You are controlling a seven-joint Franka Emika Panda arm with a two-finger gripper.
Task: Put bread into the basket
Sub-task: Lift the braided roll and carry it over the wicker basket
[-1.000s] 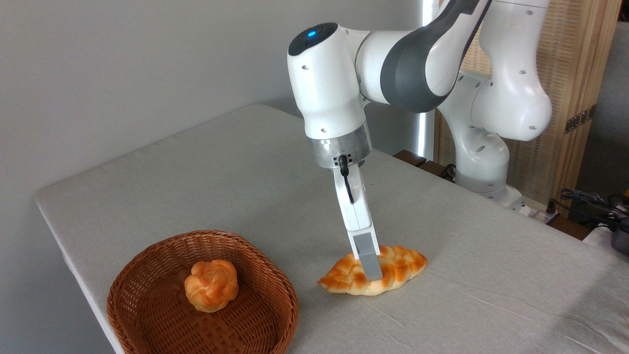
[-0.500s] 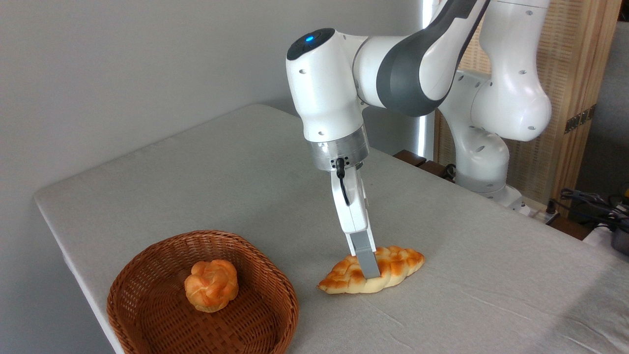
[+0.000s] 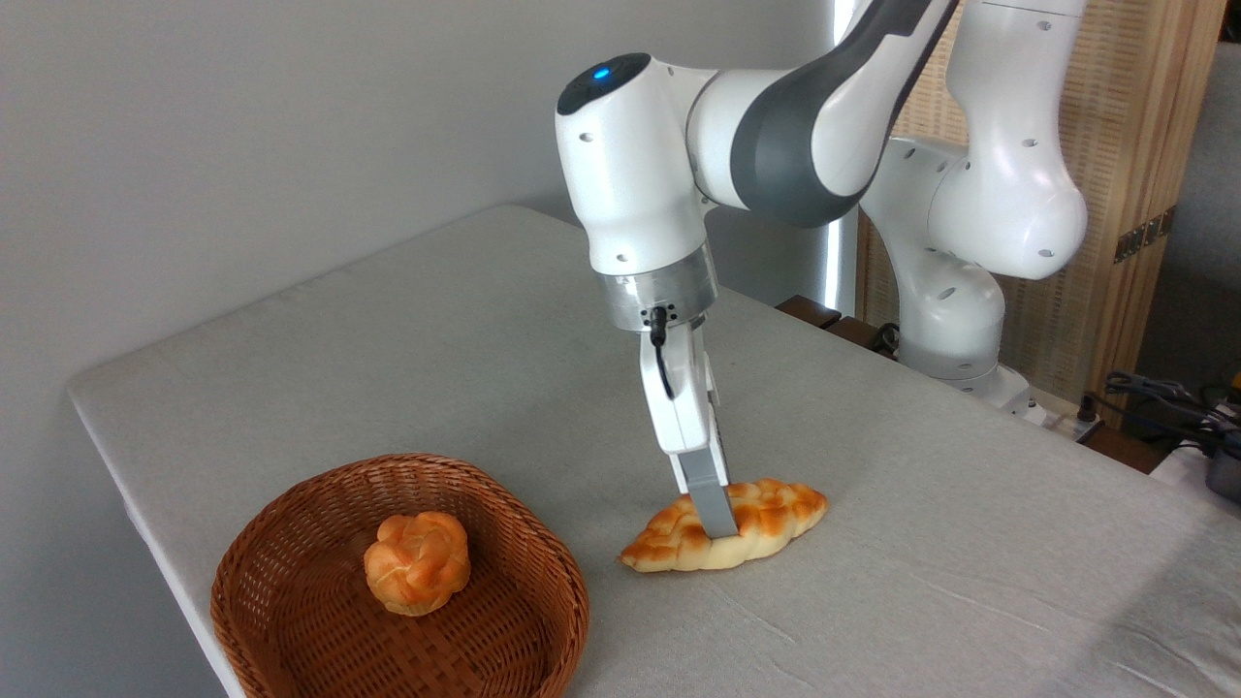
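Note:
The bread [image 3: 776,514], a long braided golden loaf with pale sides, lies just right of the basket [image 3: 407,463] on the grey table. My gripper [image 3: 719,522] comes down from above and is closing on the loaf's middle. One grey finger [image 3: 713,504] crosses the near side of the loaf; the other is hidden behind it. The loaf sits at or barely above the cloth, and I cannot tell which. The round reddish-brown wicker basket stands at the front left corner of the table.
A small round knotted orange bun [image 3: 417,562] rests inside the basket. The table's front left edge [image 3: 145,523] runs close by the basket. The arm's white base [image 3: 955,330] stands at the back right, with cables [image 3: 1173,402] at the far right.
My gripper has moved a little to the left, and the bread has gone with it, nearer to the basket. The basket and bun have not moved.

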